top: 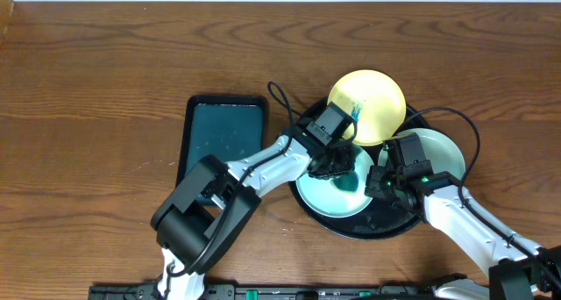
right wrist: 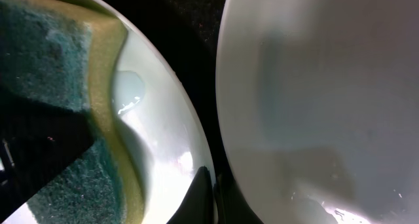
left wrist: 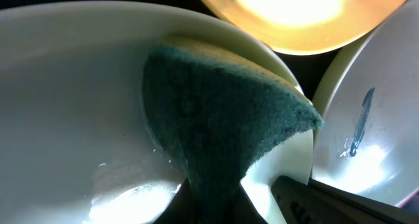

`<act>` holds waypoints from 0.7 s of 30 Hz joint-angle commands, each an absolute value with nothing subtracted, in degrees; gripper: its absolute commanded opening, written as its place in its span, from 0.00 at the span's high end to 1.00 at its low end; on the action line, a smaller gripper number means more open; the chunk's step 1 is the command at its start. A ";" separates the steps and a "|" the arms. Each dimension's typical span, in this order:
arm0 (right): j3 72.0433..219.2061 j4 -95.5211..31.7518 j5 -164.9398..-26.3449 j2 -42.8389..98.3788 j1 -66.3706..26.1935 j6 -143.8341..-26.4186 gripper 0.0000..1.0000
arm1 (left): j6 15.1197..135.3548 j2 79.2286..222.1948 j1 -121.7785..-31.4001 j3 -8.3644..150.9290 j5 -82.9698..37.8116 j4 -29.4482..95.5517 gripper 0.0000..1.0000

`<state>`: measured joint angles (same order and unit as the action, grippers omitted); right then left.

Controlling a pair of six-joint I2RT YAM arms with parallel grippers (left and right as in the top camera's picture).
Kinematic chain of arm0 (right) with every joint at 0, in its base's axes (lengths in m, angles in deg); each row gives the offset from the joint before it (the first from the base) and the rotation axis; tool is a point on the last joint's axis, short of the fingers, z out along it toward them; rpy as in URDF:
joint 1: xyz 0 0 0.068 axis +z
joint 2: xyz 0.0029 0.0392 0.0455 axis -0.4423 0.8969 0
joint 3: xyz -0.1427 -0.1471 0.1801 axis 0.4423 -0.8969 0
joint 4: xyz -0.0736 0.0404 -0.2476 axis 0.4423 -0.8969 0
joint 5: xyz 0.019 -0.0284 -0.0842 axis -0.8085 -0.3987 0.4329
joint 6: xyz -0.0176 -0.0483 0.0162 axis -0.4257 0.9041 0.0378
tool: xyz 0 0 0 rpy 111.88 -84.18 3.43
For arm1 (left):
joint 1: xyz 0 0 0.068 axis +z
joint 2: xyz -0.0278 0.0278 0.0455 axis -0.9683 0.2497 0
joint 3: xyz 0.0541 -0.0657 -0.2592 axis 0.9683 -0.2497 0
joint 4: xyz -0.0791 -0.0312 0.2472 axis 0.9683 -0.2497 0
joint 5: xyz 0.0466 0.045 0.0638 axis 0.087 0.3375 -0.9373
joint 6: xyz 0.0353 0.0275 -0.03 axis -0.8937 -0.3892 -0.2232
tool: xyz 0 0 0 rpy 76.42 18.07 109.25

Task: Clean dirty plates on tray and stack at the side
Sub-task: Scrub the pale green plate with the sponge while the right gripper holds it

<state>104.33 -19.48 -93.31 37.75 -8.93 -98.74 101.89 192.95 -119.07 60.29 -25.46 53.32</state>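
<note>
The black tray [top: 386, 223] holds two mint-white plates, and a pale yellow plate [top: 366, 105] with a blue smear leans on its far rim. My left gripper [top: 340, 167] is shut on a green and yellow sponge [left wrist: 222, 119], pressing it onto the left mint plate [top: 320, 195], which is wet. My right gripper [top: 379, 182] is shut on that plate's right rim [right wrist: 211, 185]. The right mint plate [top: 438, 151] lies beside it and has a blue-green smear in the left wrist view [left wrist: 360, 119].
A rectangular dark teal tray [top: 223, 133] lies left of the black tray on the wooden table. The left arm reaches in over the black tray's left side, the right arm over its right side.
</note>
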 commanded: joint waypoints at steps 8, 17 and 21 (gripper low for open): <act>104.44 -20.70 -92.13 38.23 -8.80 -97.96 0.99 | 98.18 195.68 -118.61 60.88 -42.36 34.09 0.92; 104.44 -20.75 -92.11 38.23 -8.80 -97.96 0.99 | 97.87 195.20 -118.48 68.05 -74.05 18.03 0.93; 104.44 -20.77 -92.13 38.23 -8.80 -97.96 0.99 | 96.25 195.20 -118.48 69.23 -76.59 17.92 0.93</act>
